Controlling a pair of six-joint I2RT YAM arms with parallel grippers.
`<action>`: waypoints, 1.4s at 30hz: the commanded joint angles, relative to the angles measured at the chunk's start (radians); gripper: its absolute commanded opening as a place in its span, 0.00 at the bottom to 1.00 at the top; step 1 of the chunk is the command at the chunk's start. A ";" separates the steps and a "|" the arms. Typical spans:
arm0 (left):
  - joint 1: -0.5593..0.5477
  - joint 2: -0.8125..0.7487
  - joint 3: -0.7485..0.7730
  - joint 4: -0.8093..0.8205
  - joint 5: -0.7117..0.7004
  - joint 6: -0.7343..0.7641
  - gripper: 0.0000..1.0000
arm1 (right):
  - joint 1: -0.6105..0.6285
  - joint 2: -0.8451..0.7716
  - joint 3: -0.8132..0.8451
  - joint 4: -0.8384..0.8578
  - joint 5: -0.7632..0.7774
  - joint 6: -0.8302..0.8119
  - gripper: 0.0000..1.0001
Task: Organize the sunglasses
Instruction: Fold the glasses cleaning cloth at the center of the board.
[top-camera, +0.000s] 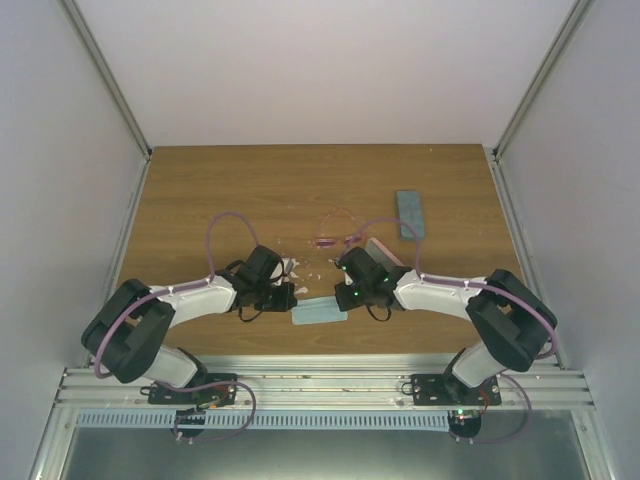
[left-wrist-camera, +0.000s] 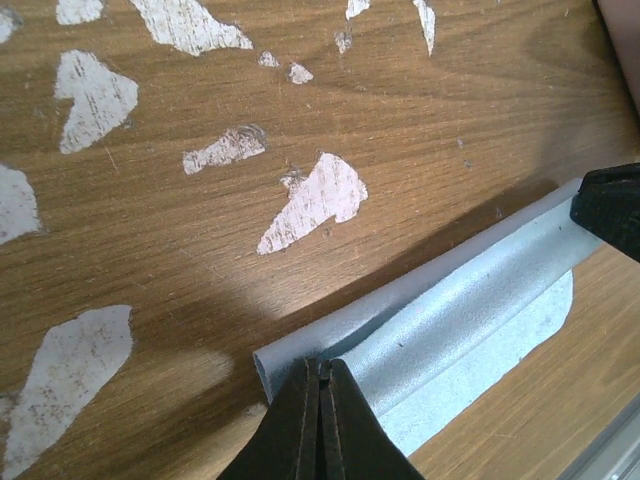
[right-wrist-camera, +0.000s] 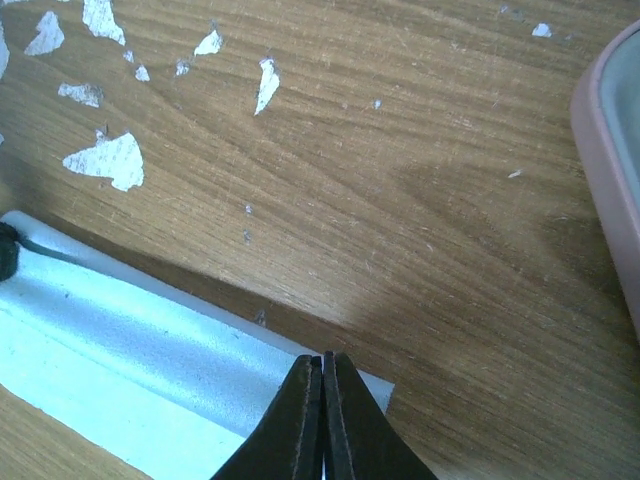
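Note:
A pair of sunglasses (top-camera: 335, 238) with a thin pink frame lies on the wooden table behind both grippers, touched by neither. Between the grippers lies a folded light blue cloth (top-camera: 320, 313). My left gripper (top-camera: 290, 297) is shut at its left end; in the left wrist view the tips (left-wrist-camera: 322, 365) pinch the cloth (left-wrist-camera: 470, 320) at its looped fold. My right gripper (top-camera: 345, 297) is shut at the other end, with its tips (right-wrist-camera: 322, 357) on the cloth's (right-wrist-camera: 120, 370) right corner. The cloth's far edge casts a dark shadow.
An oblong pink case (top-camera: 385, 252) lies just right of the right gripper, with its rim (right-wrist-camera: 610, 160) at the right wrist view's edge. A blue-grey case (top-camera: 410, 213) lies further back right. White worn patches (left-wrist-camera: 315, 200) mark the wood. Metal rails run along the near edge.

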 joint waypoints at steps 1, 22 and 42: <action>-0.007 0.013 -0.002 0.030 -0.016 -0.006 0.00 | 0.011 0.014 -0.016 -0.005 -0.015 -0.014 0.02; -0.007 -0.052 -0.041 0.010 0.181 0.024 0.28 | 0.012 -0.097 -0.112 0.027 -0.267 -0.048 0.32; -0.051 -0.021 -0.077 0.103 0.169 -0.103 0.13 | 0.068 -0.015 -0.040 0.043 -0.176 0.107 0.20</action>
